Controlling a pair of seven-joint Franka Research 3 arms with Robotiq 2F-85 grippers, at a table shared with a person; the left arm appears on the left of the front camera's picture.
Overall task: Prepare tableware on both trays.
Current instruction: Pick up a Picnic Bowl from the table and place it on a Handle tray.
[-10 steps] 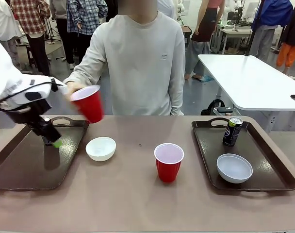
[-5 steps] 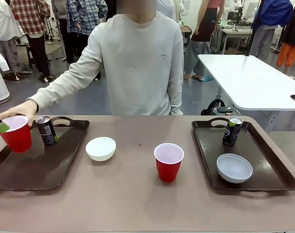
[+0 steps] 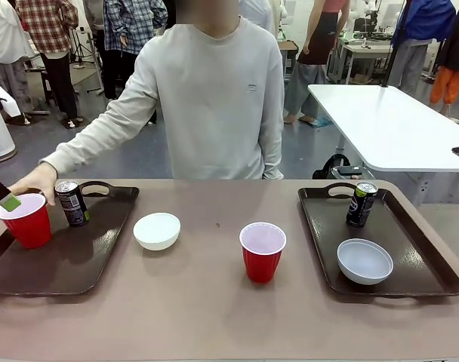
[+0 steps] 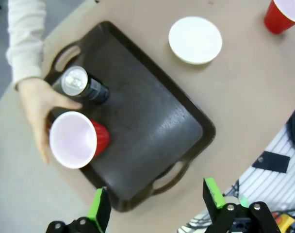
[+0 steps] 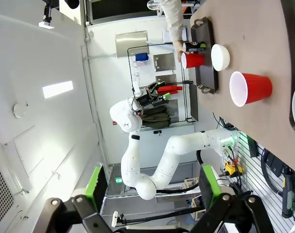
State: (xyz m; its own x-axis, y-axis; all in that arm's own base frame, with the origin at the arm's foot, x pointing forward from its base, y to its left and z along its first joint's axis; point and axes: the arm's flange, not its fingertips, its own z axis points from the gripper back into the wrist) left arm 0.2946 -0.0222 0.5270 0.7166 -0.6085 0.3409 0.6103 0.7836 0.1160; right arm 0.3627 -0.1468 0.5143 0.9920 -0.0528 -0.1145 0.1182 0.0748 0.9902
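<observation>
Open, empty left tool [image 4: 155, 199] hung above the dark brown rectangular plastic tray [image 3: 63, 264] at frame left, small round white bowl [image 3: 156, 230] on the tabletop [image 3: 214, 302] just right of it, nearer that arm; right tool [image 5: 152, 180] open too.

Brown tabletop [image 3: 207, 317] up front, white table [image 3: 380, 124] behind at right. Grey floor [image 3: 150, 154], several people [image 3: 41, 38] standing at the far back (bright, even light).

Red cups [image 3: 262, 253], black cans [image 3: 361, 204], white bowls [image 3: 156, 230], dark brown trays [image 3: 63, 264].
</observation>
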